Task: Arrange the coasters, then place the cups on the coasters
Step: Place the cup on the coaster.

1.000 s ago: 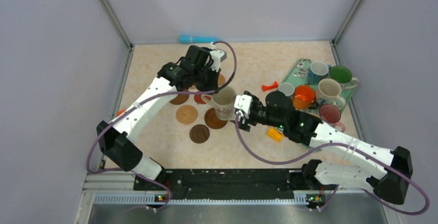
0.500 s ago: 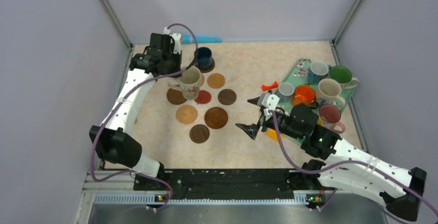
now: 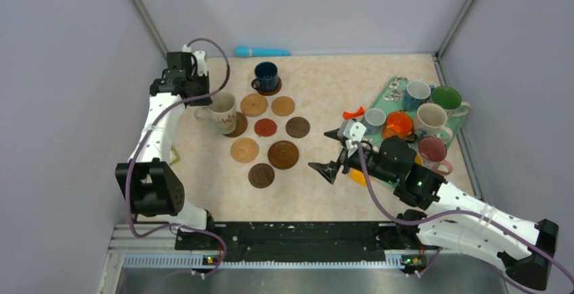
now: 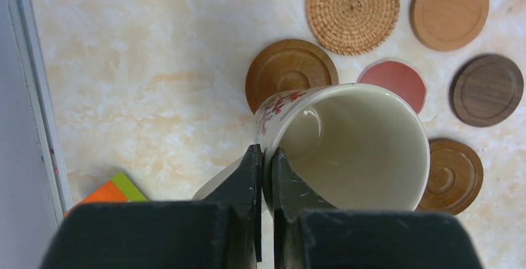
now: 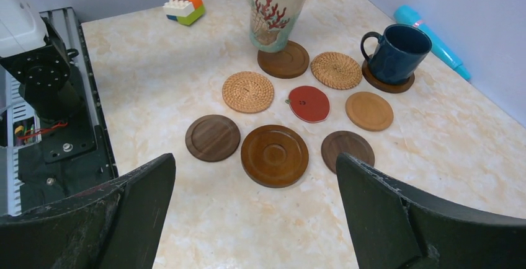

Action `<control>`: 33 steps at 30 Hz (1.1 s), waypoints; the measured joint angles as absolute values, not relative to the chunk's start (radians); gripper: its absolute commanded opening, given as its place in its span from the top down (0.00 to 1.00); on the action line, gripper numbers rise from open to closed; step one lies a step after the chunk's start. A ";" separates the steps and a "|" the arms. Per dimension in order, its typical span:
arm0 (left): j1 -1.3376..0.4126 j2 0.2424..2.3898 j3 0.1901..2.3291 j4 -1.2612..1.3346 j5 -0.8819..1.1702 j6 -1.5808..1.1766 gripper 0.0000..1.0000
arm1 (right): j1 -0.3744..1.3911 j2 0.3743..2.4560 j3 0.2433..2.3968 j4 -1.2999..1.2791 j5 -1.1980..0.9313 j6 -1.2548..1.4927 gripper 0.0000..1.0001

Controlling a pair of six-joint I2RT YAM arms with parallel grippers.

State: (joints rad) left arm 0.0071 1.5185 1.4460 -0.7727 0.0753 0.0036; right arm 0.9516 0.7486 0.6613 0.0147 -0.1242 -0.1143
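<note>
My left gripper (image 3: 206, 101) (image 4: 267, 154) is shut on the rim of a cream cup (image 3: 222, 111) (image 4: 353, 142) (image 5: 279, 5) with a red coral print. The cup stands slightly tilted over a brown coaster (image 3: 237, 127) (image 4: 282, 74) (image 5: 283, 62); whether it touches is unclear. A dark blue cup (image 3: 266, 75) (image 5: 397, 52) sits on a coaster at the back. Several more coasters lie in a cluster, among them a red one (image 3: 265, 127) (image 5: 309, 103) and a large ridged one (image 3: 283, 154) (image 5: 274, 155). My right gripper (image 3: 319, 149) (image 5: 254, 160) is open and holds nothing, to the right of the cluster.
A teal tray (image 3: 392, 94) at the right holds several cups, including orange (image 3: 399, 126), green (image 3: 446, 97) and pink (image 3: 433, 149). An orange block (image 3: 360, 175) lies under my right arm. A teal stick (image 3: 260, 51) lies by the back wall; a toy brick (image 5: 184, 4) sits at the left edge.
The left arm carried the cream cup from the middle of the cluster leftward to the left brown coaster. The right gripper opened wider and moved slightly to the right.
</note>
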 measured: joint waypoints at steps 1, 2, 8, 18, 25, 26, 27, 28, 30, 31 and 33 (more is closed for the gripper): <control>0.029 1.521 1.446 -0.765 0.092 0.003 1.00 | 0.952 0.749 0.661 0.015 -0.125 -0.112 0.01; 0.047 1.524 1.446 -0.756 0.107 0.000 1.00 | 0.952 0.749 0.661 0.015 -0.125 -0.111 0.01; 0.089 1.555 1.446 -0.696 0.139 -0.006 1.00 | 0.952 0.749 0.660 0.016 -0.125 -0.111 0.01; 0.091 1.612 1.446 -0.651 0.213 -0.009 1.00 | 0.952 0.747 0.635 0.022 -0.124 -0.111 0.01; 0.091 1.645 1.446 -0.642 0.224 -0.003 1.00 | 0.952 0.739 0.634 0.022 -0.122 -0.111 0.01; 0.092 1.646 1.446 -0.641 0.224 -0.002 1.00 | 0.952 0.739 0.634 0.023 -0.121 -0.111 0.01; 0.092 1.646 1.446 -0.641 0.224 -0.001 1.00 | 0.952 0.739 0.634 0.022 -0.121 -0.111 0.01; 0.092 1.646 1.446 -0.641 0.224 -0.001 1.00 | 0.952 0.739 0.634 0.022 -0.121 -0.111 0.01; 0.092 1.648 1.446 -0.638 0.226 0.000 1.00 | 0.952 0.739 0.633 0.022 -0.121 -0.111 0.01; 0.093 1.652 1.446 -0.636 0.228 0.000 1.00 | 0.952 0.739 0.633 0.022 -0.121 -0.111 0.01; 0.093 1.663 1.446 -0.633 0.232 0.000 1.00 | 0.952 0.739 0.633 0.022 -0.121 -0.111 0.01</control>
State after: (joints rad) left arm 0.0925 1.6630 1.4460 -0.6327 0.2317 -0.0002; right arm 0.9516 0.7391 0.6334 0.0223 -0.1211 -0.1112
